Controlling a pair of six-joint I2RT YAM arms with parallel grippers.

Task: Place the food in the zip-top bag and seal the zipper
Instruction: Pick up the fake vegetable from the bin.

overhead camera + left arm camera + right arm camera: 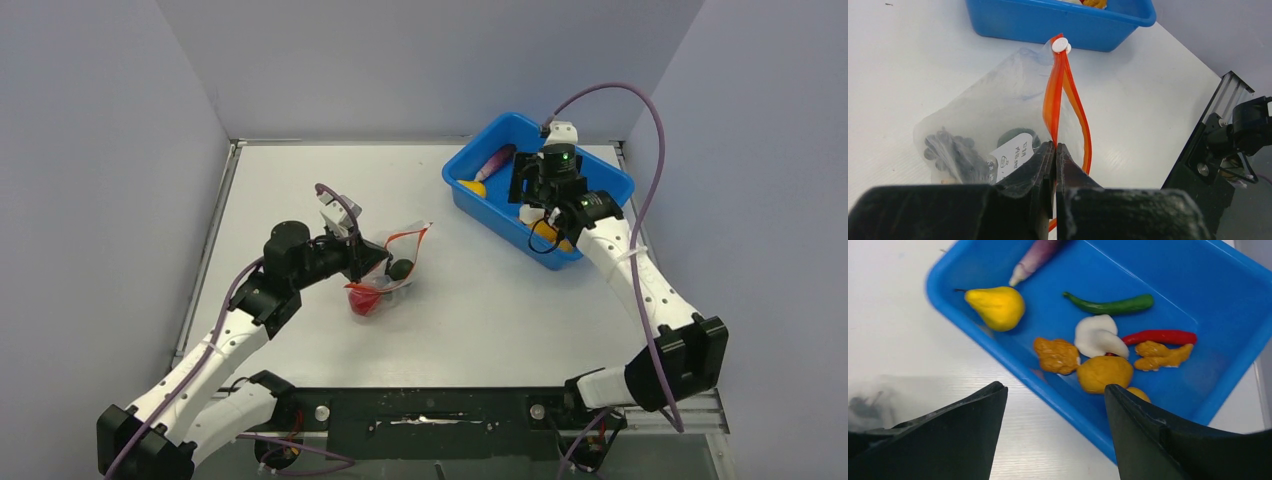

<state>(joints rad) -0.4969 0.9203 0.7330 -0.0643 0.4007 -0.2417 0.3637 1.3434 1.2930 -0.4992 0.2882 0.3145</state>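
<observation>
The crinkly plastic bag (pixel 998 95) is clear, its zipper strip (pixel 1054 100) red-orange. The plastic tub (pixel 1228 300) is bright blue, holding a yellow toy pear (pixel 996 307), a green chili (pixel 1113 305) and a red chili (pixel 1160 336).

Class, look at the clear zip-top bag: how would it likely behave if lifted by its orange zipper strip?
Probably floppy: the zip-top bag is thin, wrinkled film, and its zipper strips bow apart beyond the left tool. Likely to sag bottom-heavy, since the dark grapes lie loose inside.
</observation>
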